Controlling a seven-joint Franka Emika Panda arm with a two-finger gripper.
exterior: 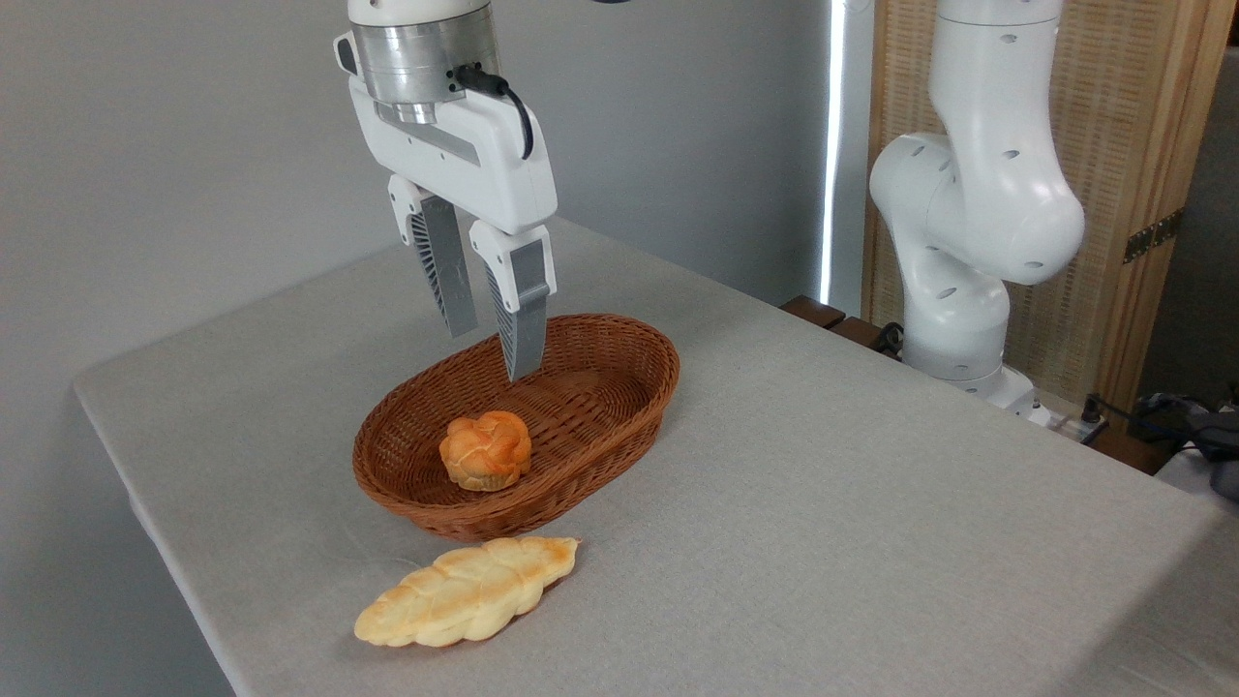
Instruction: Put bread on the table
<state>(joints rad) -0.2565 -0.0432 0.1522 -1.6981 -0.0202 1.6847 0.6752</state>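
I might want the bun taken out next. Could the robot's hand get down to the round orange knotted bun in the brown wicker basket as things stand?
Probably yes. The hand hangs open above the brown oval wicker basket, and the round orange knotted bun lies uncovered with nothing over it. Only the low basket wall stands nearby.

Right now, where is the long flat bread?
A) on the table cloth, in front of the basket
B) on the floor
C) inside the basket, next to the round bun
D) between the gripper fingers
A: the long flat bread lies on the table just in front of the basket; only the round bun is in the basket, and the gripper hangs open and empty above.
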